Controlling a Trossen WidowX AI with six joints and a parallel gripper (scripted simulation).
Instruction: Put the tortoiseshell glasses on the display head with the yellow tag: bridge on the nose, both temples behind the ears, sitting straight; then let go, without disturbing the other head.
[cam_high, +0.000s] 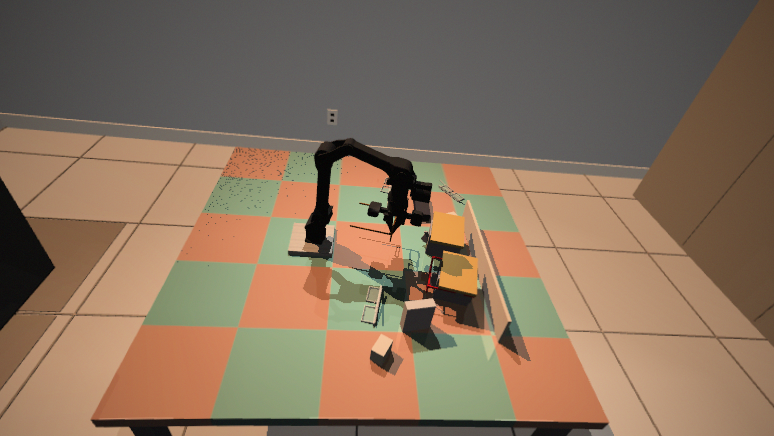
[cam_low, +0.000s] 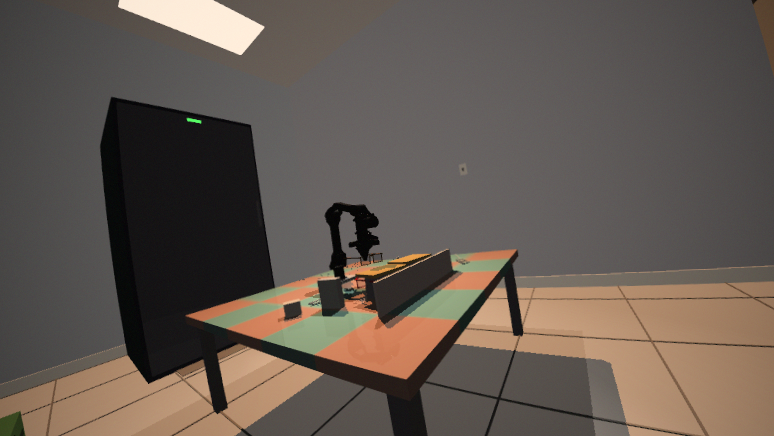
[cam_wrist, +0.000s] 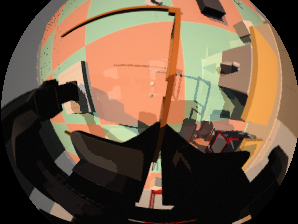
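My gripper (cam_high: 391, 233) (cam_low: 365, 258) (cam_wrist: 160, 126) is shut on the tortoiseshell glasses (cam_high: 369, 229) (cam_wrist: 171, 75) and holds them above the table. In the wrist view the brown front runs up from the fingertips, and one temple reaches left from its far end. The other temple is mostly hidden by the fingers. Two dark display heads with flat orange tops stand right of the gripper. The farther head (cam_high: 448, 230) (cam_wrist: 261, 75) shows a nose and no glasses. The nearer head (cam_high: 458, 274) has red glasses (cam_high: 431, 275) (cam_wrist: 220, 142) at its face. I cannot make out the yellow tag.
A long upright panel (cam_high: 490, 270) (cam_low: 414, 285) stands behind the heads. A tall grey block (cam_high: 418, 316) (cam_low: 330, 296), a small block (cam_high: 381, 346) (cam_low: 292, 309) and pale glasses (cam_high: 377, 306) are on the near side. Other glasses (cam_high: 451, 192) lie at the back.
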